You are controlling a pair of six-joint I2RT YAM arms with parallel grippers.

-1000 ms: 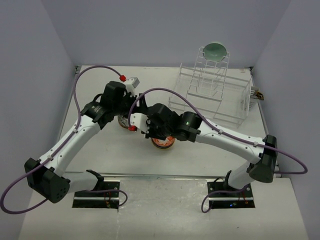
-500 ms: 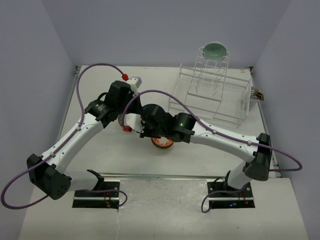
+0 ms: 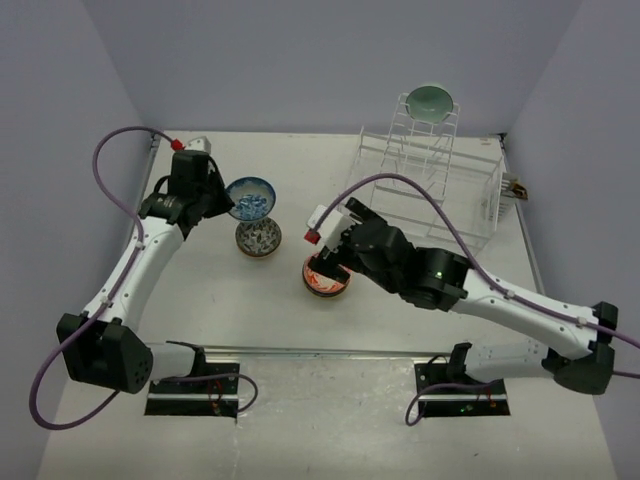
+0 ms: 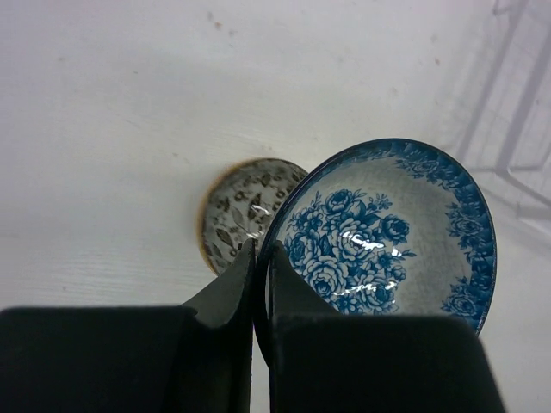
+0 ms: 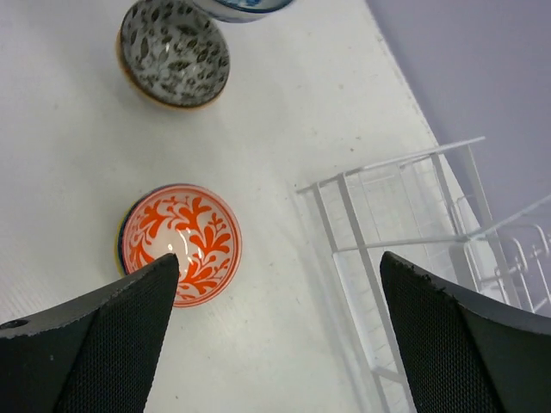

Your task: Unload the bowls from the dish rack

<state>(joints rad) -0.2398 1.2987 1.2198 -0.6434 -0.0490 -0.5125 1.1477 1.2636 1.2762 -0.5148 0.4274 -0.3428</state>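
My left gripper [image 4: 263,258] is shut on the rim of a blue floral bowl [image 4: 387,232], which it holds tilted above the table. In the top view the left gripper [image 3: 225,197] keeps the blue floral bowl [image 3: 250,197] just behind a black-and-white leaf bowl [image 3: 258,238]. An orange-patterned bowl [image 5: 181,241] sits upright on the table, and my right gripper [image 5: 280,258] hangs open above it, touching nothing. The dish rack [image 3: 430,185] stands at the back right with a green bowl [image 3: 430,100] on top of its tall tier.
The leaf bowl [image 5: 174,53] lies left of and behind the orange bowl [image 3: 327,277]. The rack's low wire base [image 5: 430,224] starts just right of the right gripper [image 3: 330,262]. Purple cables arc over both arms. Walls close in the table's left, back and right.
The left gripper has shut on the blue bowl and swung back left with it. The right gripper has opened off the blue bowl and drawn back to the right.
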